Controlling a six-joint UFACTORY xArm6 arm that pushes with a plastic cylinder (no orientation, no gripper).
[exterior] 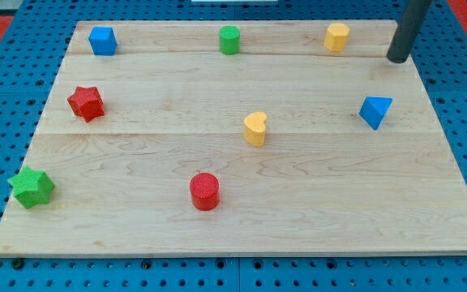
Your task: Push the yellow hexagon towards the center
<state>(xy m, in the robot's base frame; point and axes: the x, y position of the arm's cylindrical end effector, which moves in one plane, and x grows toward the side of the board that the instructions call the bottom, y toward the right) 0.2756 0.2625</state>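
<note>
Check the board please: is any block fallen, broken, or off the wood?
Nothing stands out. All blocks sit on the wooden board; only the green star is near its left edge. My tip is right of the yellow hexagon, not touching.

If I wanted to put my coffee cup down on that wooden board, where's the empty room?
The biggest bare patch is the view's bottom right, below the blue triangle and right of the red cylinder. Another lies between the red star and the yellow heart. The top edge is crowded: blue cube, green cylinder, yellow hexagon, with my tip right of it.
</note>
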